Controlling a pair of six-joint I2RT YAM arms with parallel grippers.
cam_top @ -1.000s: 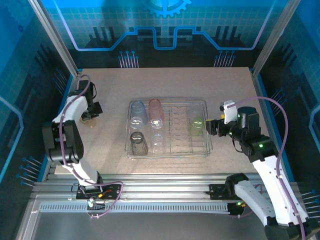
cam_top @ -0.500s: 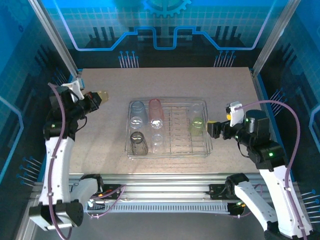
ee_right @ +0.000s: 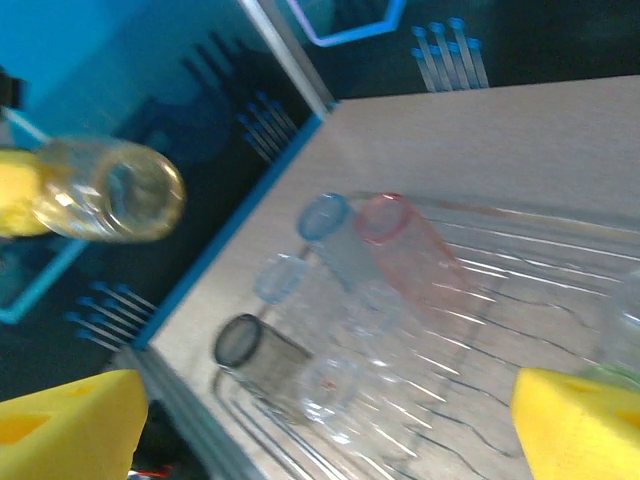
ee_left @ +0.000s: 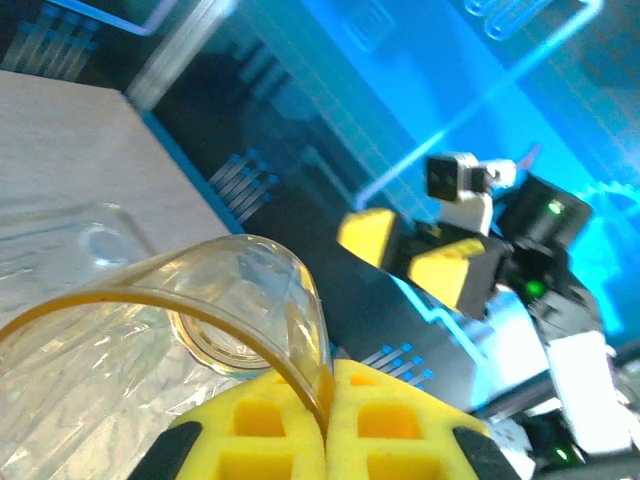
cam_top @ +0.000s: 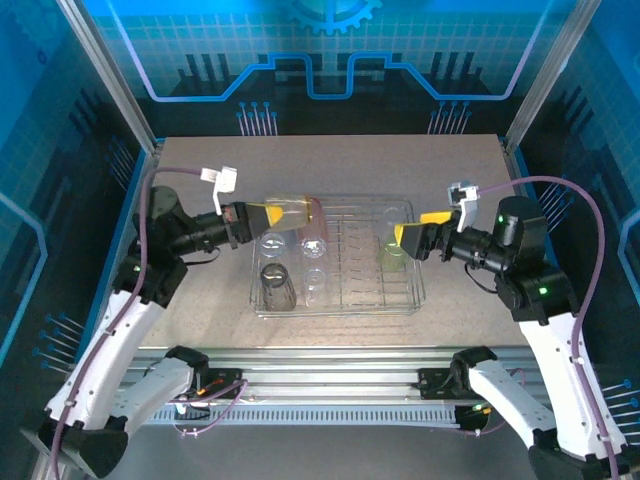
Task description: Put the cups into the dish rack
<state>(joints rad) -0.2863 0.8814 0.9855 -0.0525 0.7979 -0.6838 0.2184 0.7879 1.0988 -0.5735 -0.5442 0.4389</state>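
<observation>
Several cups occupy the dish rack; left gripper pinches another cup; right gripper wide.

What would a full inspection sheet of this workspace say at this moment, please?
Surface: beige speckled table carrying the dish rack.
Job's things: the rack holds the pink cup, pale blue cup, smoky grey cup, clear cups and racked yellow-green cup. The held yellow-green cup lies sideways above the rack's far left corner.
Clutter: nothing seen.
Tools: left tool shut on the held yellow-green cup's rim; right tool open, empty, at the rack's right side.
Cables: purple cables loop along both arms, off the rack.
Surroundings: blue-lit panels, metal frame posts.
</observation>
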